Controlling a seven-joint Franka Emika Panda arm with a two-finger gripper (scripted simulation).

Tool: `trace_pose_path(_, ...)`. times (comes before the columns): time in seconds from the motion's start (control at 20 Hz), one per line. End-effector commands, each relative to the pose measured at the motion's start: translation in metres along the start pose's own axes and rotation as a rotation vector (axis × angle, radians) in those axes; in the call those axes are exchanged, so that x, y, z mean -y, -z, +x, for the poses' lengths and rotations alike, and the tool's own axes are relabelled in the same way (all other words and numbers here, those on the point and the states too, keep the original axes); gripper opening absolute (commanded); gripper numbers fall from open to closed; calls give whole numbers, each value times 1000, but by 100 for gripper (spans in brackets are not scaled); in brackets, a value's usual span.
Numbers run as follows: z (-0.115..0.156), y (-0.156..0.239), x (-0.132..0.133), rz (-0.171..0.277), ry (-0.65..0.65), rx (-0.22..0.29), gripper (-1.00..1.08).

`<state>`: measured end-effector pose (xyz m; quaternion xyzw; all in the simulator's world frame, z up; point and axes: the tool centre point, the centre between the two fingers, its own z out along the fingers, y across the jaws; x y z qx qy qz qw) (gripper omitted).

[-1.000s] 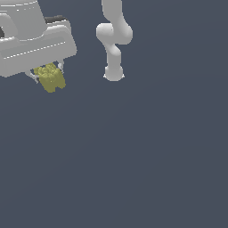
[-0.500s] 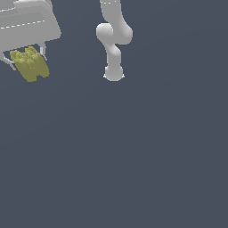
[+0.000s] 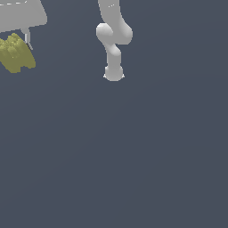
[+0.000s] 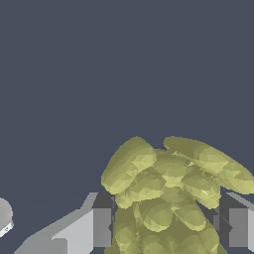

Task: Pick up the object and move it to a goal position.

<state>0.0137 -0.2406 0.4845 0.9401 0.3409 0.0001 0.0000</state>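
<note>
Here the object (image 4: 168,198), an olive-yellow lump of bumpy ridges, sits between the two fingers (image 4: 101,227) of the gripper (image 4: 166,228), which pinch it from either side; in the wrist view one grey pad meets each flank of it and its lobes spread past the fingertips. In the exterior view the object (image 3: 16,54) hangs under the white gripper head (image 3: 20,15) at the exterior view's upper left, off the floor (image 3: 133,156), with one thin finger (image 3: 28,39) showing beside it. The arm (image 3: 113,40) rises from its base near the top middle and leaves the frame upward. The head is cut by the frame edge, so the other finger is hidden.
</note>
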Motion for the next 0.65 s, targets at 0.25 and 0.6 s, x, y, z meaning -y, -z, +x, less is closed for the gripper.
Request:
trace_pose_path(0.25,-1,11,-7,0,0,0,-100)
trace_pose_path(0.6,-1,13,-8,0,0,0,-100)
